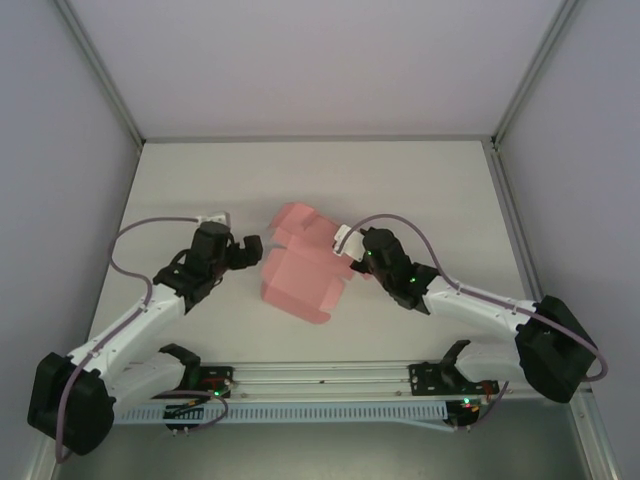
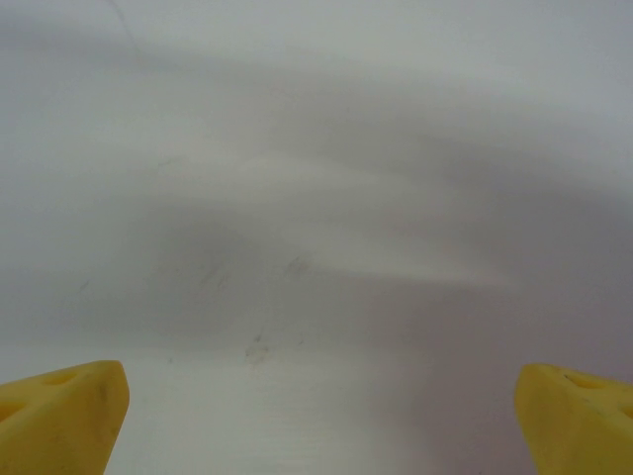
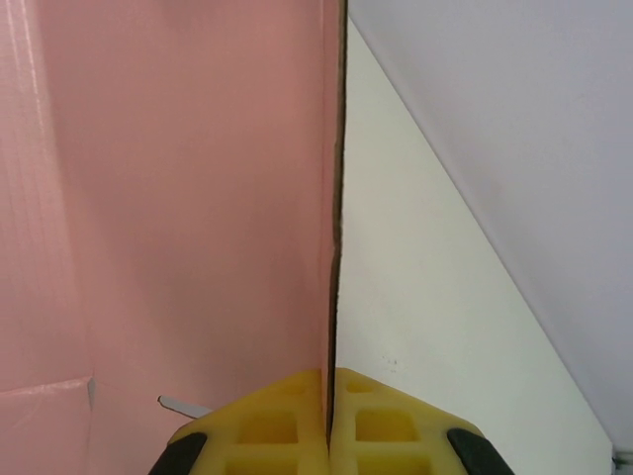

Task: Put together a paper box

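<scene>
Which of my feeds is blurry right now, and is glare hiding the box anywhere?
Left wrist: smeared and soft, the table is just vague streaks above the open left gripper. Right wrist: fairly crisp, the box edge reads as a dark line rising from the shut right gripper, no glare. Top external: even diffuse light, faint shadows, box slightly washed out but readable.

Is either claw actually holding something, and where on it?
The right gripper pinches the pink paper box by a thin panel edge; the left gripper is open, empty.
</scene>
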`<state>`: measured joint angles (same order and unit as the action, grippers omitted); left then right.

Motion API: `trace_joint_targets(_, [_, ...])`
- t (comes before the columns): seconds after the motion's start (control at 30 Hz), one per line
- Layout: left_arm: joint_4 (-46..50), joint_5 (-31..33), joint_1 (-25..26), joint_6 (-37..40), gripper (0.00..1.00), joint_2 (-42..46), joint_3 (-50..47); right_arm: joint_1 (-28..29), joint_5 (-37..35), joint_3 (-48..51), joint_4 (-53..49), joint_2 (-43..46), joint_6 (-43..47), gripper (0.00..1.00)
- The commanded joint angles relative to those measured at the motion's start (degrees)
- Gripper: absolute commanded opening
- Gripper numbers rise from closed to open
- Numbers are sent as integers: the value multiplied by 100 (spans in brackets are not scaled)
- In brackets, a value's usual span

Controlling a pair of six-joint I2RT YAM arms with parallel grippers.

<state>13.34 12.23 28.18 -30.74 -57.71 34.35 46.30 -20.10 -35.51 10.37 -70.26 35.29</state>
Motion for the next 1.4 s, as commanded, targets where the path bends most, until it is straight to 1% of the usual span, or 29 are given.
trace_joint_targets(0.0, [-266,-195,-61,-173,100,-211,-129,-38,164,-12,-10,144,-199,0])
trace_joint_targets(0.17, [-783,-365,-156,-249,100,-616,-107,-43,218,11,-70,162,-215,0])
trace_joint_targets(0.2, [-987,-466,-155,-282,100,-659,-135,-51,217,12,-49,153,-238,0])
trace_joint_targets(0.23, [-1261,-659,-146,-275,100,-708,-192,-44,382,13,-69,144,-246,0])
trace_joint_targets(0.33, [-1934,-1152,-144,-255,100,-824,-355,-49,384,25,-49,120,-285,0])
trace_joint_targets(0.43, [-2365,-1369,-58,-40,100,-854,-461,-50,353,35,-47,97,-296,0])
trace_joint_targets(0.53, [-2556,-1489,113,208,100,-899,-502,-46,364,50,-57,80,-314,0])
trace_joint_targets(0.7, [-2642,-1399,355,371,100,-1247,-365,-48,518,60,-60,52,-358,0])
trace_joint_targets(0.77, [-2644,-1193,520,430,100,-1417,-266,-51,557,56,-60,39,-364,0])
trace_joint_targets(0.83, [-2623,-727,745,444,100,-1605,-153,-50,601,45,-48,32,-371,0])
trace_joint_targets(1.03, [-2213,1403,1595,183,100,-2307,292,-51,845,36,-48,22,-398,0])
trace_joint_targets(1.1, [-2056,1948,1871,33,100,-2571,460,-48,850,55,-49,11,-417,0])
trace_joint_targets(1.23, [-1914,1990,2026,-218,100,-2848,636,-40,709,56,-161,-32,-359,0])
trace_joint_targets(1.37, [-1692,2002,2027,-261,100,-2661,609,-40,346,13,-280,-31,-204,0])
